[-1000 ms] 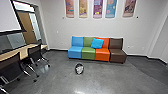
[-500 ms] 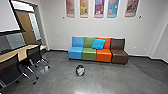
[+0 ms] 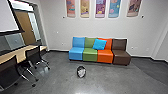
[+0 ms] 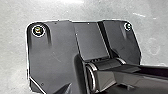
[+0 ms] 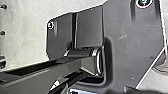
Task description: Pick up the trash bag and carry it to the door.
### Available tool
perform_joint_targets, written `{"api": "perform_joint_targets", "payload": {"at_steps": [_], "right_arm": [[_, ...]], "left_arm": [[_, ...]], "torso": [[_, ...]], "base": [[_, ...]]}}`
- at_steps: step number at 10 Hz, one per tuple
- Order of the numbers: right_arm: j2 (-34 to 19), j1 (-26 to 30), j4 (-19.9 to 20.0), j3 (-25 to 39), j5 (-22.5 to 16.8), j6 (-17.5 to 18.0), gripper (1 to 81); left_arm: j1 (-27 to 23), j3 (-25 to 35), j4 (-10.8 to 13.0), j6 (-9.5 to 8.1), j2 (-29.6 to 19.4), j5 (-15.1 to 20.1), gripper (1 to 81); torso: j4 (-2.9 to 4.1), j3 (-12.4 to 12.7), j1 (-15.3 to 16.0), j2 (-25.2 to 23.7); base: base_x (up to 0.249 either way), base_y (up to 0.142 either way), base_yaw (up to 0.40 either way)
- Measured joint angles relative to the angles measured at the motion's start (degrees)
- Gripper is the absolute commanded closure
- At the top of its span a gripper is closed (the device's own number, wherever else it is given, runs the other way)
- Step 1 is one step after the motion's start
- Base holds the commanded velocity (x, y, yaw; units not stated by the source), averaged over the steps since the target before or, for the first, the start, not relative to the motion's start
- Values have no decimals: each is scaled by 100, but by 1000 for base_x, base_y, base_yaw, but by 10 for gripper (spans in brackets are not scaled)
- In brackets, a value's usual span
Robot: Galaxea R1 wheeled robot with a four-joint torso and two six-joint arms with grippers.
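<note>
In the head view a small round black bin-like object with something whitish inside (image 3: pixel 81 72) rests on the grey floor in front of the sofa; whether the whitish part is the trash bag I cannot tell. A brown door (image 3: pixel 23 26) stands in the back left, beside a glass panel. The left and right wrist views look down on my own base and arm joints over bare floor, and no object held there can be made out.
Two black wheeled chairs (image 3: pixel 33 56) stand at a long wooden table (image 3: pixel 15 53) on the left. A blue, green, orange and brown sofa (image 3: pixel 90 54) with a blue cushion (image 3: pixel 99 44) stands near the back wall.
The head view has shifted somewhat, with the sofa and wall pictures appearing farther right and the black object slightly nearer. The camera has moved; nothing in the room has visibly been moved.
</note>
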Motion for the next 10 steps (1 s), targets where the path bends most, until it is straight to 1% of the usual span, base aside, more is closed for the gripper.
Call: {"api": "perform_joint_targets", "payload": {"at_steps": [3,10], "right_arm": [[0,-2,0,0,-5,0,10],[0,11,0,-9,-9,0,10]], "left_arm": [[-1,0,0,0,0,0,10],[0,0,0,0,15,0,10]], "torso": [[0,0,0,0],[0,0,0,0]], "base": [[149,77,0],[148,0,0]]}}
